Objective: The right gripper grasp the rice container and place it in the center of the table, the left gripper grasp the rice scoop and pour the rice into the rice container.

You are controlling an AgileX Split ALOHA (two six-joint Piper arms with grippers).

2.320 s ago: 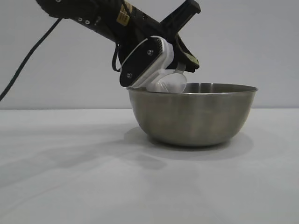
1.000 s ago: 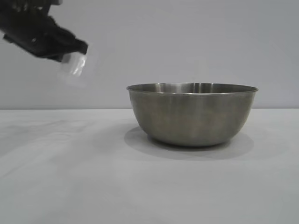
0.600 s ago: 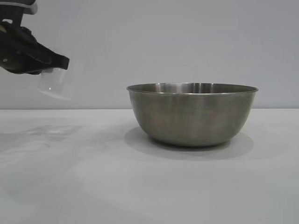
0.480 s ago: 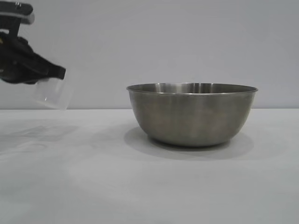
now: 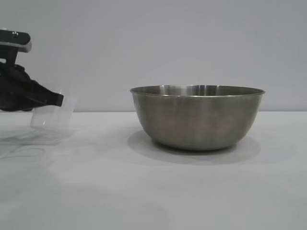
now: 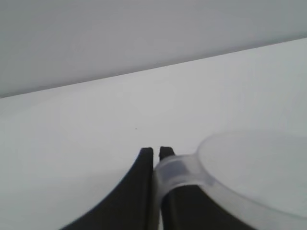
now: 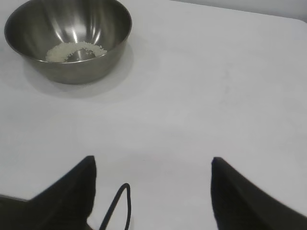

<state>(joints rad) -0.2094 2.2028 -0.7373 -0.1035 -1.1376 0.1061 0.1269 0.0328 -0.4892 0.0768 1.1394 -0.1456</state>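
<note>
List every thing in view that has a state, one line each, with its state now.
rice container: upright on the table, free of both hands.
rice: lying in the container's bottom.
rice scoop: upright, looks empty, handle clamped in the left hand.
left hand: shut on the scoop's handle, low over the table.
right hand: open, empty, away from the container.

left gripper (image 5: 50, 99) w/ rice scoop (image 5: 52, 115), rice container (image 5: 197, 116) centre table (image 5: 153, 191)

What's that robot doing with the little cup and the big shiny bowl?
The left end effector is shut on the handle of the rice scoop, holding it low at the left side of the table, away from the rice container. The rice already lies in that bowl. The right end effector waits open, farther back, holding nothing.
</note>
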